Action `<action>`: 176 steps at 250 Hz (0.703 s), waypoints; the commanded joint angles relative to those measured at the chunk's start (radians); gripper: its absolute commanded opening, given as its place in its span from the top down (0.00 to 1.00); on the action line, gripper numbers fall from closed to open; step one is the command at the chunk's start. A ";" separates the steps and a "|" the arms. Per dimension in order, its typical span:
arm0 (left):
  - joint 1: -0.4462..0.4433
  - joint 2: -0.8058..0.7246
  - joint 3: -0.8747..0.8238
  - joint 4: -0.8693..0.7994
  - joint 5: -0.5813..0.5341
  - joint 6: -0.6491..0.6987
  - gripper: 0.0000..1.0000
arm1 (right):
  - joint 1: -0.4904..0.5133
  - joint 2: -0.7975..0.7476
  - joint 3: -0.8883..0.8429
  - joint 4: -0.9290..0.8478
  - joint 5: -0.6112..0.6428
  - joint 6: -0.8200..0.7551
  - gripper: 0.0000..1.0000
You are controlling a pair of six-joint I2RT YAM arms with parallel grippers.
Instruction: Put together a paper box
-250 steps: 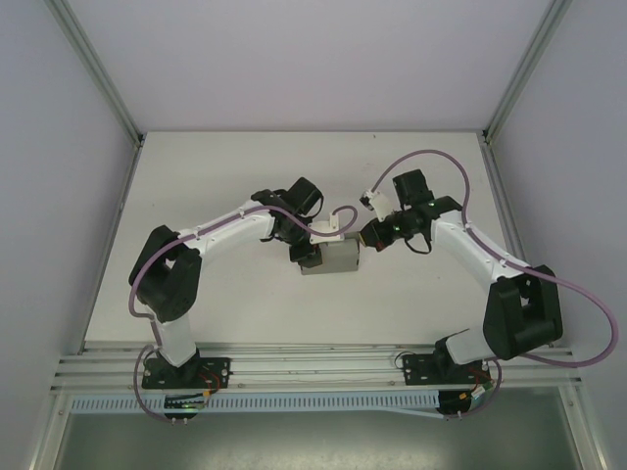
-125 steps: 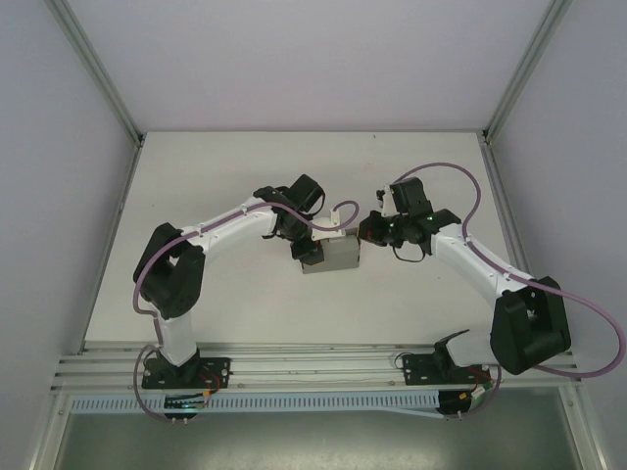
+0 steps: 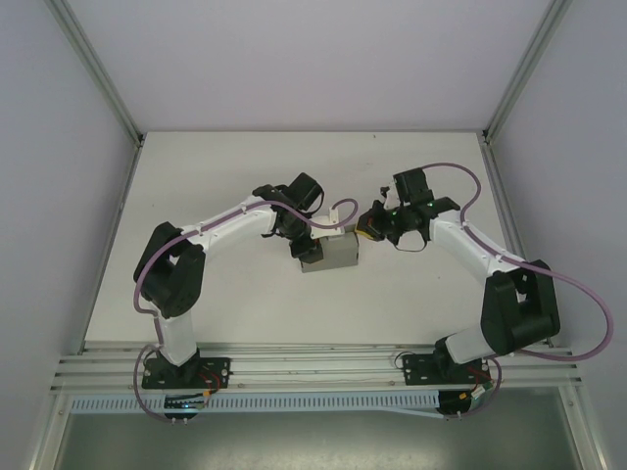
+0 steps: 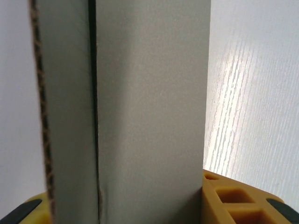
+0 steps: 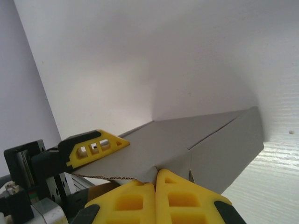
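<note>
white table [image 3: 196, 186], pale walls [image 3: 294, 59]; left end effector [image 3: 308, 251] grips paper box [image 3: 335, 258], right end effector [image 3: 367, 228] closed.

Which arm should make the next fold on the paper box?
Right, likely. The left gripper clamps one end of the paper box, steadying it; the right gripper, fingers together, sits at the opposite end.

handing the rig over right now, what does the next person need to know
Left gripper: part open on the paper box, clamping its left end.
Right gripper: shut, seemingly pinching a cardboard edge at the box's right end.
Box: mid-table, between the two arms.
Done: sheet already folded into a rectangular box shape.
Left: I cannot tell whether the right-end flap is tucked; check it before either gripper lets go.
</note>
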 commanded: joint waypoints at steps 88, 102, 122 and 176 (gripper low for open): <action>-0.016 0.051 -0.036 0.011 0.023 0.071 0.59 | -0.074 -0.021 -0.061 0.226 -0.345 0.050 1.00; -0.016 0.052 -0.034 0.011 0.025 0.078 0.59 | -0.072 -0.034 -0.087 0.218 -0.317 -0.013 1.00; -0.016 0.057 -0.018 0.007 0.025 0.080 0.59 | -0.063 -0.055 -0.115 0.139 -0.272 -0.185 1.00; -0.016 0.094 0.050 -0.031 0.021 0.061 0.59 | 0.006 -0.104 -0.254 0.134 -0.083 -0.432 1.00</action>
